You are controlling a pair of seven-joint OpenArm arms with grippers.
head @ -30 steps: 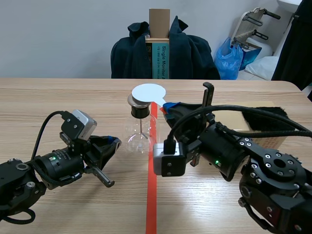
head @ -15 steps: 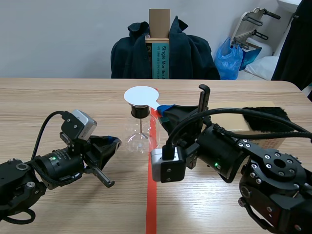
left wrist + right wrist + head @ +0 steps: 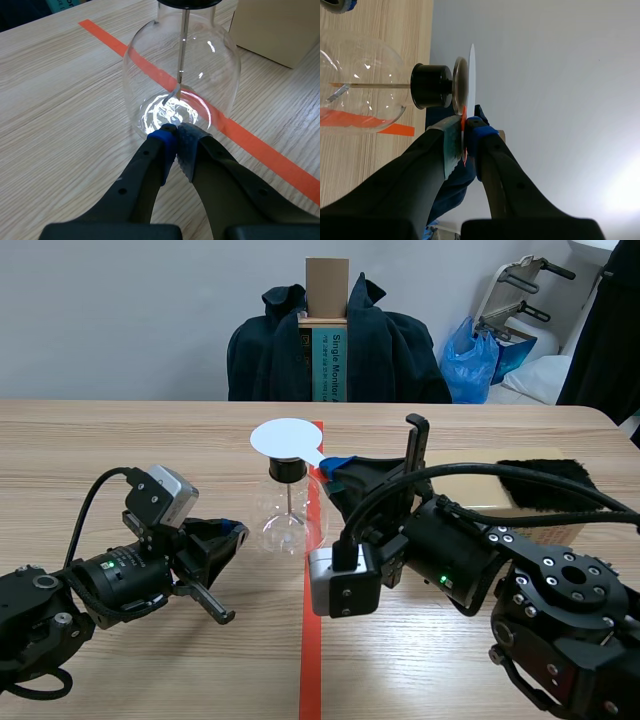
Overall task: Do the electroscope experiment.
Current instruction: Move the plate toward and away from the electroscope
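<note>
One flask (image 3: pixel 290 515) on worktop (image 3: pixel 120 440). One white disc (image 3: pixel 284 438), my right fingers (image 3: pixel 451 145) clamped on it. Right wrist view alone shows it edge-on, just beside the cap (image 3: pixel 460 85). My left fingers (image 3: pixel 165 145) together at flask base.

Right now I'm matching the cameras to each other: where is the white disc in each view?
Scene view: white disc over the black stopper, near the middle.
Left wrist view: not in it.
Right wrist view: white disc edge-on beside the metal plate, pinched by the right gripper.
Shared landmark: the glass flask.
</note>
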